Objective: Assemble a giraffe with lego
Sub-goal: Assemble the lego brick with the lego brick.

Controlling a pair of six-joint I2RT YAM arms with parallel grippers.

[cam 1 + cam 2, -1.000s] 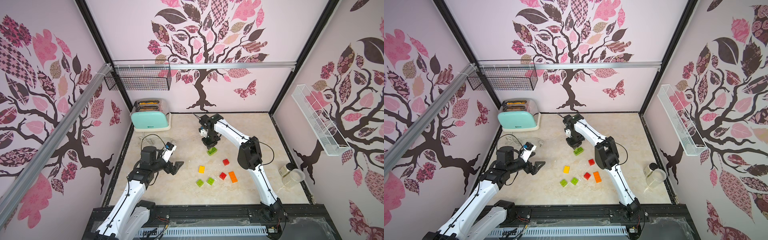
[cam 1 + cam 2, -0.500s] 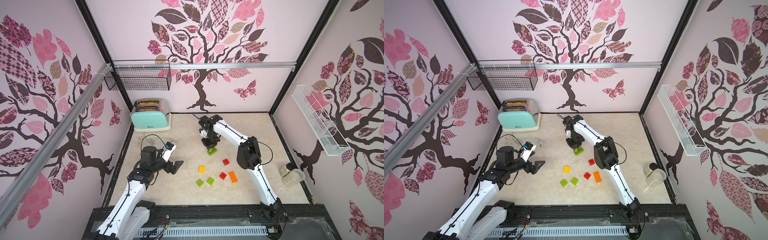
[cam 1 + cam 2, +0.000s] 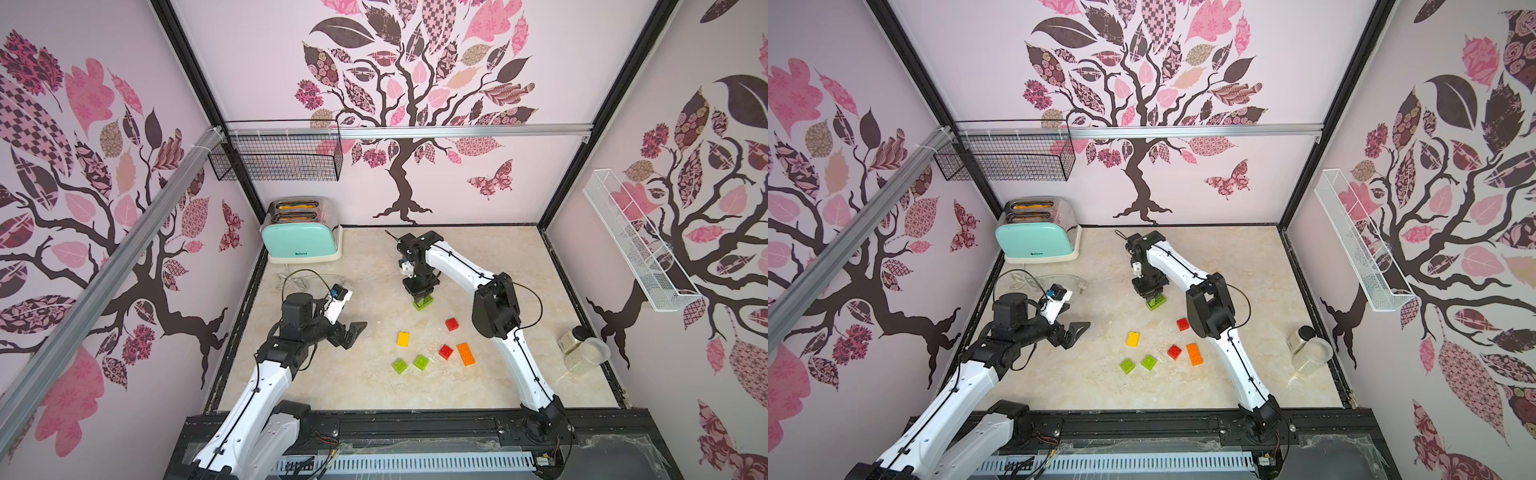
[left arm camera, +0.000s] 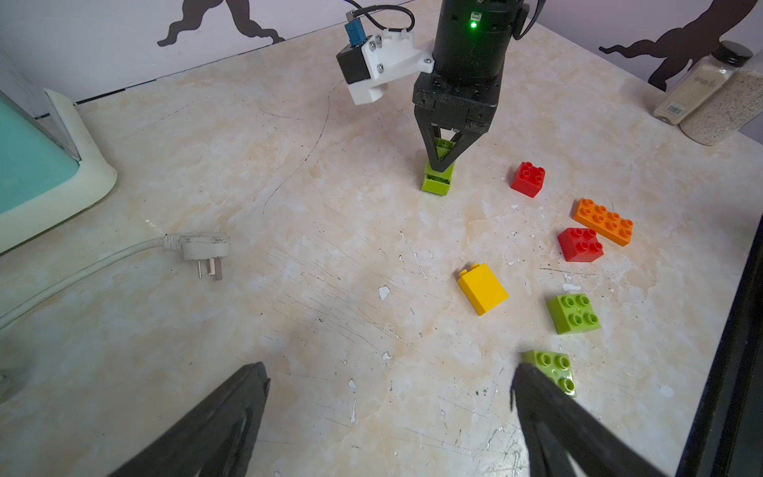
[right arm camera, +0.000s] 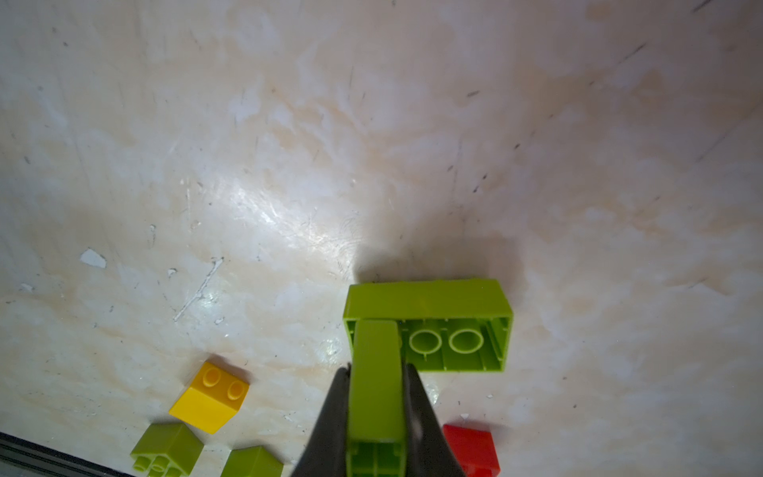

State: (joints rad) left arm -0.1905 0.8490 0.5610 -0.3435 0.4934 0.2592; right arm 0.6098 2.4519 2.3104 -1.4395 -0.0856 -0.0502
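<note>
My right gripper points straight down and is shut on a small lime-green lego brick. That brick's end meets a long lime-green brick lying hollow side up on the table. My left gripper hovers open and empty to the left of the loose bricks. One fingertip only looks close to a green brick in my left wrist view. A yellow brick, two red bricks, an orange brick and a second green brick lie loose. No joined giraffe is in view.
A mint toaster stands at the back left, its cord and plug trailing over the table. Two jars stand by the right wall. A black wire basket and a white rack hang on the walls.
</note>
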